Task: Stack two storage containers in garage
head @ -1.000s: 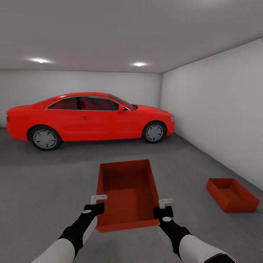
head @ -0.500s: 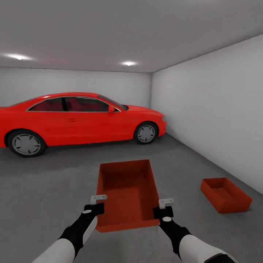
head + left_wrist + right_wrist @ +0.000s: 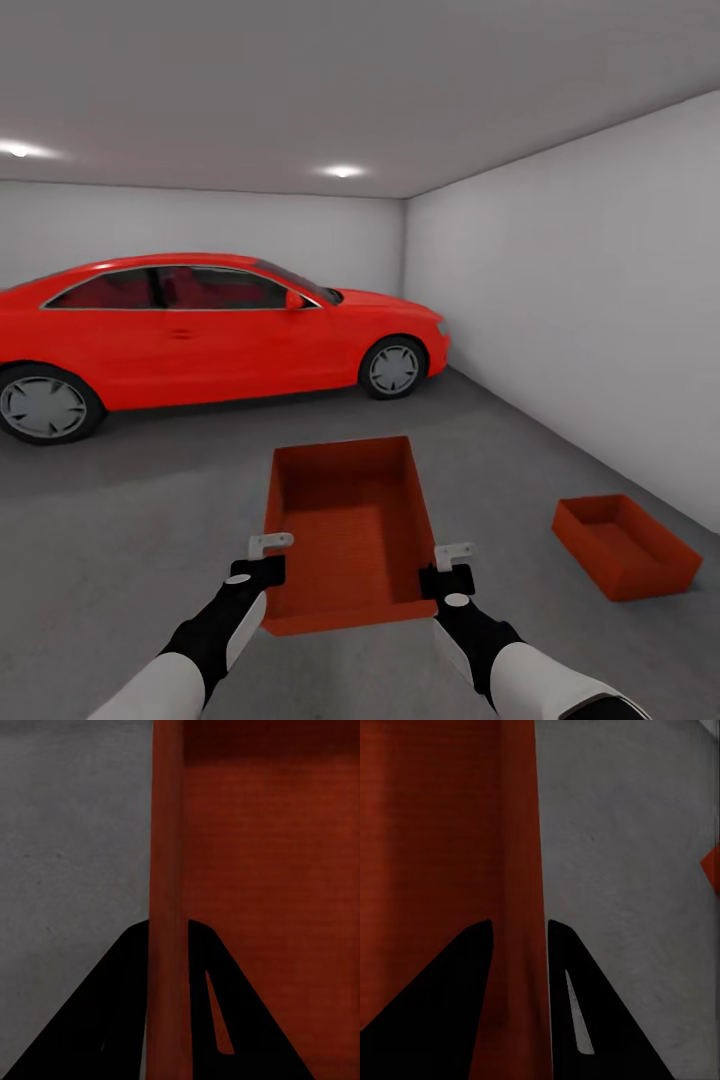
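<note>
From the head camera, an open orange-red rectangular plastic bin [image 3: 348,530] hangs between the left gripper [image 3: 263,558] and right gripper [image 3: 449,566] above grey concrete floor [image 3: 130,520]; its twin bin [image 3: 625,546] sits by the white wall [image 3: 580,300], a red car [image 3: 200,325] beyond. Each wrist camera shows black fingers [image 3: 112,1020] [image 3: 607,1020] pinching a bin side wall.

Open concrete floor [image 3: 150,500] is stretching ahead; a red car [image 3: 200,335] is blocking the far side, a wall [image 3: 600,300] and a bin [image 3: 625,545] are crowding the right.
</note>
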Motion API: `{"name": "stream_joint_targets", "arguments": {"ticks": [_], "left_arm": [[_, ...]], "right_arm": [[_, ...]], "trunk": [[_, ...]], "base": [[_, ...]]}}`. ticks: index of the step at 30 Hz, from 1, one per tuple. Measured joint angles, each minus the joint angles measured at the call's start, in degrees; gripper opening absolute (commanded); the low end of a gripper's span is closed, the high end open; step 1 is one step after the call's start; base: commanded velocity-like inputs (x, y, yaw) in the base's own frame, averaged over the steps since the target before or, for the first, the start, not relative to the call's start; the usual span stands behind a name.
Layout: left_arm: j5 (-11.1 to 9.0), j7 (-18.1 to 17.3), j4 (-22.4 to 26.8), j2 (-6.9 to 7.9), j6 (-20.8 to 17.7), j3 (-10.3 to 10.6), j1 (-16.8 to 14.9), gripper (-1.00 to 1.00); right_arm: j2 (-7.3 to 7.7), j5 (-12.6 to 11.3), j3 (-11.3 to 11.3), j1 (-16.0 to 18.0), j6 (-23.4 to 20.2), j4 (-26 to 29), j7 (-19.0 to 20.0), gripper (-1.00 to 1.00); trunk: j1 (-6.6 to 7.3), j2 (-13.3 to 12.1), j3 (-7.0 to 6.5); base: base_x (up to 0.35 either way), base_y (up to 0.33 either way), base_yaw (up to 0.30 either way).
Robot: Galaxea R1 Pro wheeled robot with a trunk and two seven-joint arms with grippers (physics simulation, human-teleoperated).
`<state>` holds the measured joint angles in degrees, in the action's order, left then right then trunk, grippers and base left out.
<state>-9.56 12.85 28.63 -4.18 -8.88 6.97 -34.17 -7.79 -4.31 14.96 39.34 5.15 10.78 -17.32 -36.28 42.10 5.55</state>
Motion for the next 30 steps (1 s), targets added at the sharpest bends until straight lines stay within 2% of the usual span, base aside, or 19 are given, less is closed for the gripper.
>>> {"name": "stream_joint_targets", "arguments": {"ticks": [30], "left_arm": [[-0.01, 0.01, -0.04, -0.01, 0.00, 0.00, 0.00, -1.00]], "right_arm": [[0.01, -0.01, 0.02, 0.00, -0.02, -0.01, 0.01, -1.00]], "trunk": [[0.00, 0.00, 0.00]], "base": [[0.322, 0.084, -0.286]]}}
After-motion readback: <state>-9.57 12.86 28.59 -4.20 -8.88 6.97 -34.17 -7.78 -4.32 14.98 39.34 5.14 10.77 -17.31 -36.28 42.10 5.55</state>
